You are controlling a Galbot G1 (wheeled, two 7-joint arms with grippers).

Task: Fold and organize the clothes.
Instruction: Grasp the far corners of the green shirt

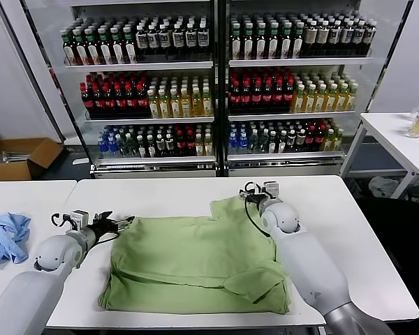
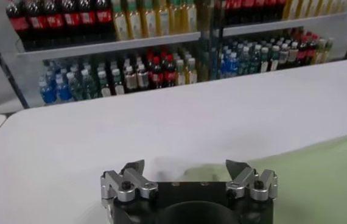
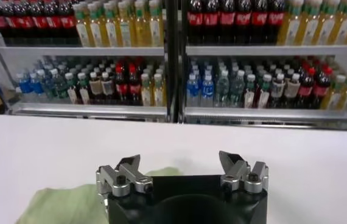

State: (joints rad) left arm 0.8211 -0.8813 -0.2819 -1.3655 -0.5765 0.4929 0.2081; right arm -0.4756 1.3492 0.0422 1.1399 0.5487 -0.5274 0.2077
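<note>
The light green polo shirt [image 1: 195, 262] lies on the white table [image 1: 160, 192], partly folded, with a sleeve turned over at its near right. Its buttons and checkered print are hidden. My left gripper [image 1: 115, 225] is open and empty at the shirt's far left corner; the left wrist view shows its jaws [image 2: 185, 167] spread above the table with green fabric [image 2: 319, 176] beside them. My right gripper [image 1: 255, 190] is open and empty at the shirt's far right edge; the right wrist view shows its jaws [image 3: 179, 163] spread over a bit of green fabric [image 3: 58, 204].
A light blue cloth [image 1: 5, 236] lies on the adjoining table at the left. Drink coolers [image 1: 216, 84] full of bottles stand behind the table. A second white table [image 1: 398, 136] stands at the right, and a cardboard box [image 1: 21, 157] sits on the floor at the left.
</note>
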